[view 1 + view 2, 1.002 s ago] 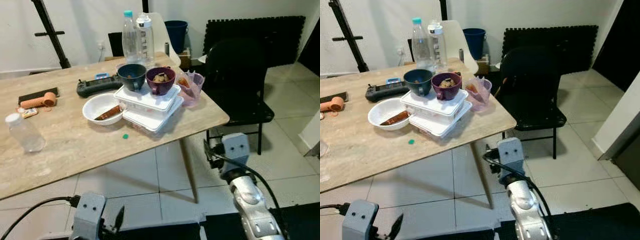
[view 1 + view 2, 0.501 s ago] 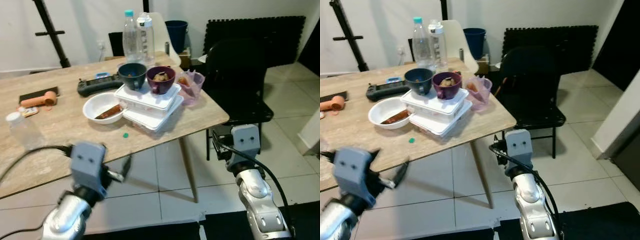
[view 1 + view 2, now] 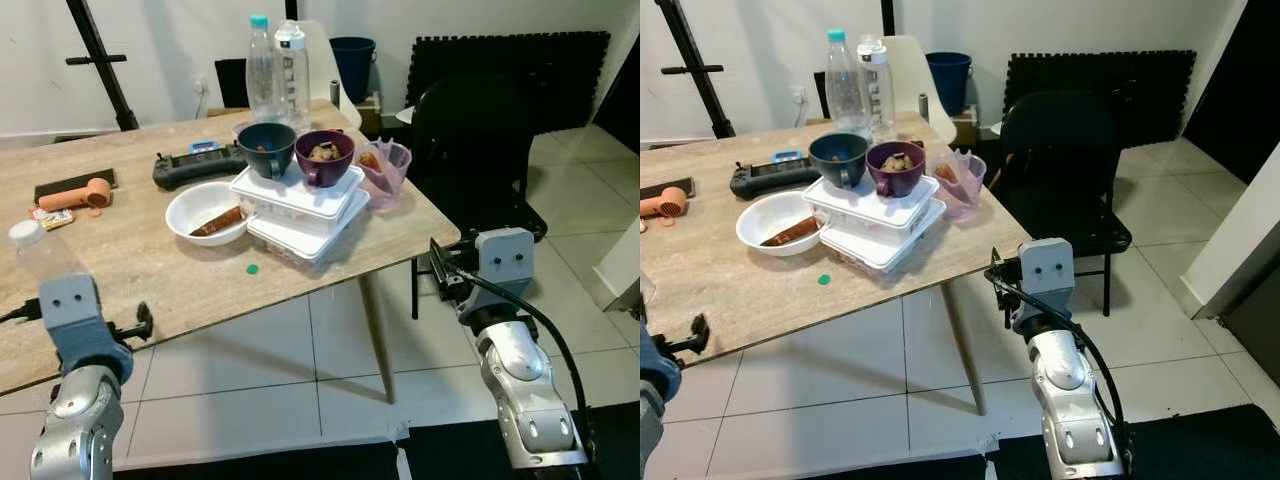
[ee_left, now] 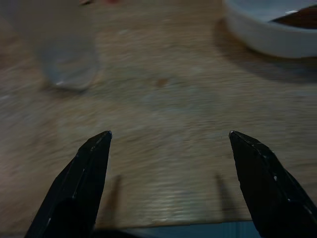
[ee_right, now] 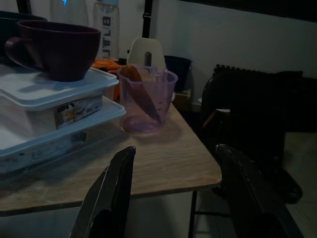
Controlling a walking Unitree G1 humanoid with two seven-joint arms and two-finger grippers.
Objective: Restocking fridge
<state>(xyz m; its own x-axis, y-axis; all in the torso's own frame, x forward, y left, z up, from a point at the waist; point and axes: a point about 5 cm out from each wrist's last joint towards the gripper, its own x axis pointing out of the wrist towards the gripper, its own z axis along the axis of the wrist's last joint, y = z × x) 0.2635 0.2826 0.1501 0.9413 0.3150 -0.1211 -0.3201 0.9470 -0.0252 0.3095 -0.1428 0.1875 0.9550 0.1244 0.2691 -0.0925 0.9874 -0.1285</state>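
Two stacked white lidded containers (image 3: pixel 300 205) stand on the wooden table (image 3: pixel 150 285), with a dark teal mug (image 3: pixel 265 150) and a purple mug (image 3: pixel 323 157) of food on top. A white bowl (image 3: pixel 205 213) with a brown piece of food lies to their left, a purple measuring cup (image 5: pixel 147 101) to their right. Two tall clear bottles (image 3: pixel 277 60) stand behind. My left gripper (image 4: pixel 169 134) is open at the table's front edge, near a small clear bottle (image 3: pixel 35 255). My right gripper (image 5: pixel 176 148) is open just off the table's right corner, facing the cup and containers.
A black controller (image 3: pixel 195 165) and an orange tool (image 3: pixel 75 195) lie on the table's far left part, a green cap (image 3: pixel 251 268) near the containers. A black chair (image 3: pixel 480 150) stands right of the table. A blue bin (image 3: pixel 355 60) and a tripod (image 3: pixel 95 60) are behind. Tiled floor lies below.
My left arm has risen from below the table and swung left to the table's front edge. My right gripper has lifted slightly, closer to the table's right corner.
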